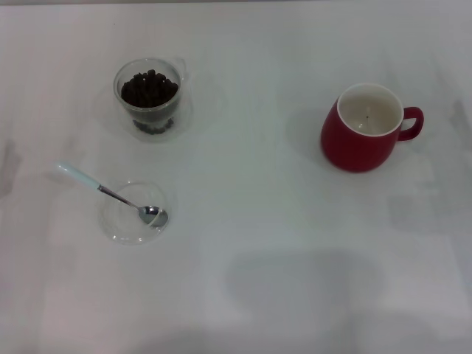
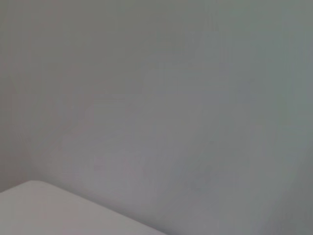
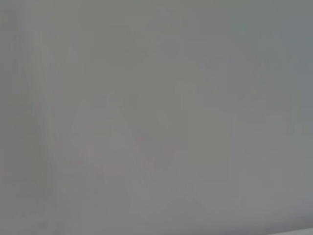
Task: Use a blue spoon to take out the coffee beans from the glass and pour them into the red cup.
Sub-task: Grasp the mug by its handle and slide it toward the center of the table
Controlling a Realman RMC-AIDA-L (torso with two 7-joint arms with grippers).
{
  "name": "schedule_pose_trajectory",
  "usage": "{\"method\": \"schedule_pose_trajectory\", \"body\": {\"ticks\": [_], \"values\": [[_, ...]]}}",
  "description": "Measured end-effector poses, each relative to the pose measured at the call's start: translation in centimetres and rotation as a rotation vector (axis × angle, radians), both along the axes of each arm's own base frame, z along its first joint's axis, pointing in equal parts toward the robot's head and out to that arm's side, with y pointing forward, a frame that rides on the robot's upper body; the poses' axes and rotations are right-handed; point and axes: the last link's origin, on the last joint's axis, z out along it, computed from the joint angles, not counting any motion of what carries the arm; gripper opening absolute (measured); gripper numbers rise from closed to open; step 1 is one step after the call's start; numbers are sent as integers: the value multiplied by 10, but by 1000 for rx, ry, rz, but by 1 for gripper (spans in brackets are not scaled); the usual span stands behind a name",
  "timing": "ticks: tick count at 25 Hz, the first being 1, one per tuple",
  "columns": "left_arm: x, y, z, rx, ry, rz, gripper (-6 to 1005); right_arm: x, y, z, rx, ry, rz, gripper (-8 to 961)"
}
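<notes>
Blue spoon [image 1: 110, 193] bowl in clear dish [image 1: 122, 221], coffee beans [image 1: 150, 88] filling glass [image 1: 148, 99]

Head view looks down on table [image 1: 258, 295]; wrist views share blank surface.

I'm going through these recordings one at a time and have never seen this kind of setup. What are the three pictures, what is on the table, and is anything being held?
The machine is a robot with two arms. The big picture comes from a camera on its head, looking down at a white table. The other two come from cameras on its left and right wrists; both show only blank pale surface, so the arms seem parked out of the way. Neither gripper appears anywhere, and nothing is held.

On the table: a glass heaped with coffee beans on the robot's far left, the blue spoon nearer, its metal bowl resting in a shallow clear dish, and the red cup on the right, looking empty.
</notes>
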Motion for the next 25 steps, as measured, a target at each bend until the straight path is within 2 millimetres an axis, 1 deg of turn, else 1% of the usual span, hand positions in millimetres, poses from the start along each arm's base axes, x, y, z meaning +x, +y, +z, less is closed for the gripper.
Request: {"method": "schedule_pose_trajectory", "body": {"ticks": [7, 15, 18, 25], "values": [[-2, -3, -1, -9, 5, 4, 879, 7, -15, -4, -22, 0, -24, 863], [0, -2, -2, -13, 3, -1, 879, 4, -35, -27, -157, -18, 3, 855], [1, 0, -3, -19, 1, -6, 879, 2, -35, -33, -189, -17, 11, 851], [3, 1, -4, -23, -2, -13, 880, -4, -25, -45, -255, -24, 22, 844]]}}
